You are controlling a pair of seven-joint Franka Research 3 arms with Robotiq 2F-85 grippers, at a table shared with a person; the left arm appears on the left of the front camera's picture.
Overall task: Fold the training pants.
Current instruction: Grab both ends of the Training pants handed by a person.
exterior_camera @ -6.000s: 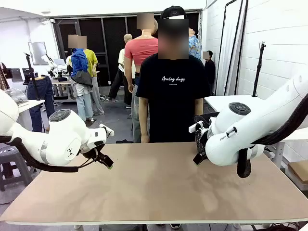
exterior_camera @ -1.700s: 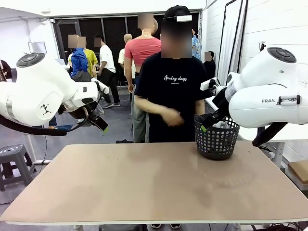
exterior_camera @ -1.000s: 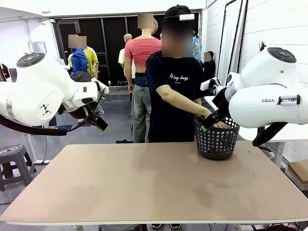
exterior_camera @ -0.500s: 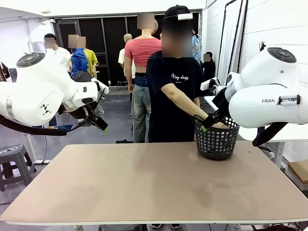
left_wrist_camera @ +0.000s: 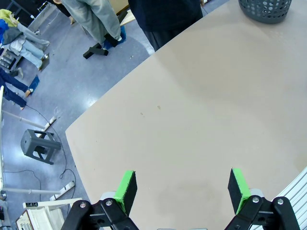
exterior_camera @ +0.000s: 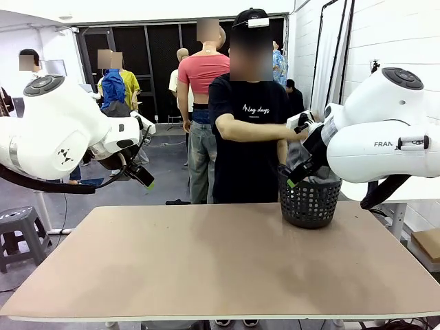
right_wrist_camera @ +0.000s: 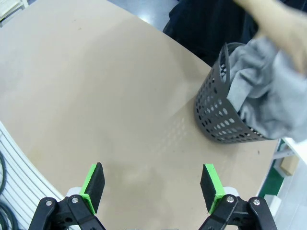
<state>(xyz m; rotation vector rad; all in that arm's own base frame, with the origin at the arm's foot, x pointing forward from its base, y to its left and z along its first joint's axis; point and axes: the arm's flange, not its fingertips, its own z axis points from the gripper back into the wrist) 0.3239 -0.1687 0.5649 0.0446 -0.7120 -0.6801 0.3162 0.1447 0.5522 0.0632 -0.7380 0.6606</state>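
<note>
Well beyond right fingers (right_wrist_camera: 93, 186): training pants (right_wrist_camera: 268, 98) in basket (right_wrist_camera: 214, 122).

"FRAN" on right arm (exterior_camera: 385, 134); "days" on shirt (exterior_camera: 256, 110)

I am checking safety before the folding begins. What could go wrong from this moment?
1. The person's hand holds the training pants just above the basket, seemingly close to the open right tool; if that arm moved now, it might strike the hand.
2. Part of the pants hangs inside the basket, so pulling could tip or drag it, and it stands near the far edge of the table.
</note>
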